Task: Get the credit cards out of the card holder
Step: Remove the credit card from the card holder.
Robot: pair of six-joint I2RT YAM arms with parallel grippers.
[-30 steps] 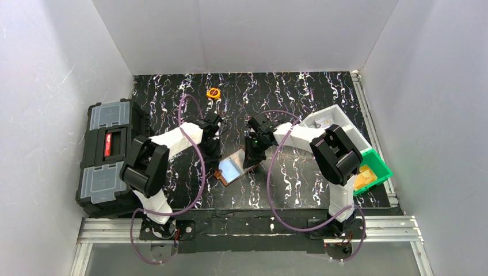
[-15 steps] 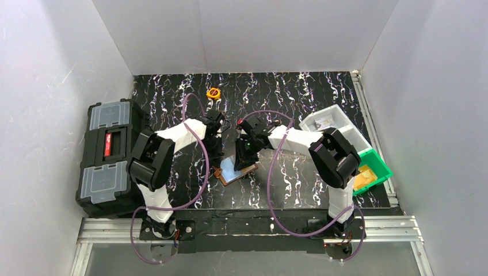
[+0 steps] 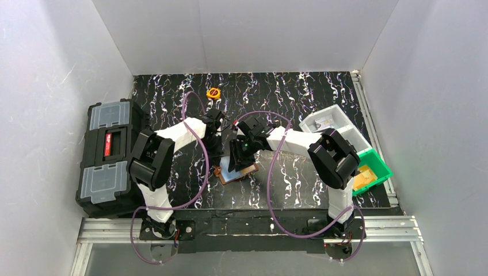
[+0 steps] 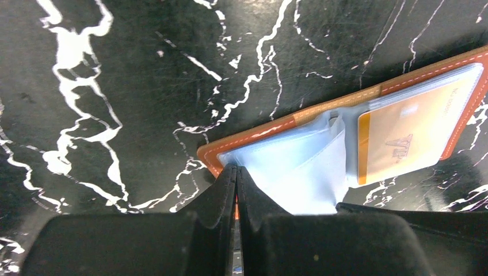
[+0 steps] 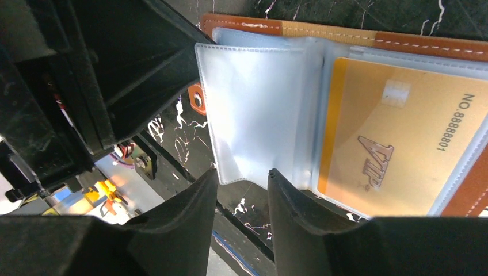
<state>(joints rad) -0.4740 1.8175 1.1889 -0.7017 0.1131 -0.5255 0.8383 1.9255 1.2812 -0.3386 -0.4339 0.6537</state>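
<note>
The card holder (image 3: 236, 172) is laid open on the tabletop (image 3: 299, 95), near the middle and between the two arms. An orange-tan credit card (image 5: 397, 138) is seen lodged in one of its clear pockets. The left claw (image 4: 236, 168) is clenched, its tips set against a corner of the holder. Whether leather is pinched cannot be told. The right claw (image 5: 241, 175) is released, its jaws parted at the edge of an empty clear pocket (image 5: 253, 109).

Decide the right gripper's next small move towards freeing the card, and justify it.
Probably slide the right gripper sideways to the orange-tan plastic card: its jaws stand open over an empty-looking clear pocket, while the left gripper pins the brown leather card holder.
</note>
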